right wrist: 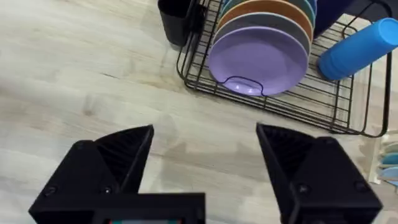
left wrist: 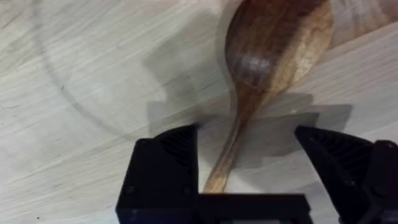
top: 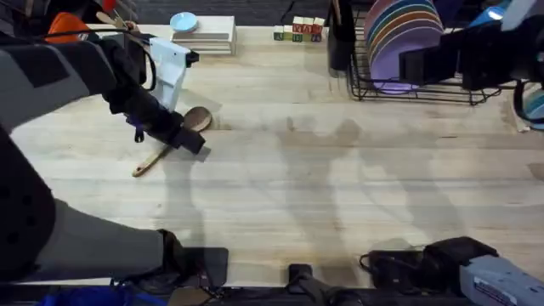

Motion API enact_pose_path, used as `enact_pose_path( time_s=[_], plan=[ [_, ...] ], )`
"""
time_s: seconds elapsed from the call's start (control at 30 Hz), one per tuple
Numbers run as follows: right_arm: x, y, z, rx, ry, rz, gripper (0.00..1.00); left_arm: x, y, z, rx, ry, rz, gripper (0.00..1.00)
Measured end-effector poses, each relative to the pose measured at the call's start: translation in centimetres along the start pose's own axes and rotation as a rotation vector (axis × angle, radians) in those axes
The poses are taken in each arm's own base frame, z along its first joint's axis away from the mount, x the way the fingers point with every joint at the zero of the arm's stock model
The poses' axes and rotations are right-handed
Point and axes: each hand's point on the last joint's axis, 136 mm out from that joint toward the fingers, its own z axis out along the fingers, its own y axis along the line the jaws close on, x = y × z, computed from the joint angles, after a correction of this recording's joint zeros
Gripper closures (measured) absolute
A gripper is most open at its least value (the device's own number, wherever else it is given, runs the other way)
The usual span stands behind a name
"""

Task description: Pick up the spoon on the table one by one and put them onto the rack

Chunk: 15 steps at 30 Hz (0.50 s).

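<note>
On the left part of the table (top: 340,195), the left gripper (top: 194,141) sits low over a brown wooden spoon (top: 170,144). In the left wrist view its two black fingers (left wrist: 171,155) stand wide apart with the spoon's slender handle (left wrist: 227,155) running between them, closer to one finger than the other; neither finger is seen pressing the wood. The spoon's round bowl (left wrist: 277,43) lies just beyond the fingertips, flat on the pale planks, its grain showing dark and light streaks. From overhead, the handle's free end pokes out on the near side of the gripper, toward the table's front edge.

The right gripper (right wrist: 205,143) is over the far right of the table, and its black fingers are likewise spread apart with nothing between them. Just ahead of it stands the black wire rack (right wrist: 348,121), holding a row of upright plates (right wrist: 264,56), the nearest one purple, with grey and orange ones behind. A blue cup (right wrist: 357,50) lies tilted in the rack beside the plates, and a black holder (right wrist: 177,18) hangs at the rack's other end.

Well beyond the left gripper, at the table's far edge, a white slatted stand (top: 208,38) carries a pale blue disc (top: 184,22). Small lettered blocks (top: 299,32) sit there too; their writing is too small to read.
</note>
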Motion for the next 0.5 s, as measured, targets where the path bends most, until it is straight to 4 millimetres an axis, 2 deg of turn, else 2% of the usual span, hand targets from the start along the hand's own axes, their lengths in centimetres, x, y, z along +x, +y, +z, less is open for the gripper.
enact_pose_path(
  time_s=[0.13, 0.17, 0.23, 0.27, 0.33, 0.37, 0.5],
  plan=[
    [0.00, 0.00, 0.00, 0.000, 0.000, 0.000, 0.009, -0.04, -0.09, -0.01, 0.005, -0.003, 0.000, 0.140],
    [0.00, 0.00, 0.00, 0.000, 0.000, 0.000, 0.009, -0.06, -0.11, -0.01, 0.006, -0.004, 0.001, 0.275],
    [0.00, 0.00, 0.00, 0.000, 0.000, 0.000, 0.009, -0.07, -0.11, -0.01, 0.006, -0.004, 0.000, 0.375],
    [0.00, 0.00, 0.00, 0.000, 0.000, 0.000, 0.009, -0.07, -0.09, -0.01, 0.005, -0.004, 0.001, 0.487],
    [0.00, 0.00, 0.00, 0.000, 0.000, 0.000, 0.010, -0.08, -0.09, -0.01, 0.005, -0.004, 0.001, 0.562],
    [0.00, 0.00, 0.00, 0.000, 0.000, 0.000, 0.009, -0.08, -0.07, -0.01, 0.004, -0.004, 0.001, 0.675],
    [0.00, 0.00, 0.00, 0.000, 0.000, 0.000, 0.009, -0.09, 0.03, -0.01, -0.001, -0.004, 0.001, 0.770]
  ],
)
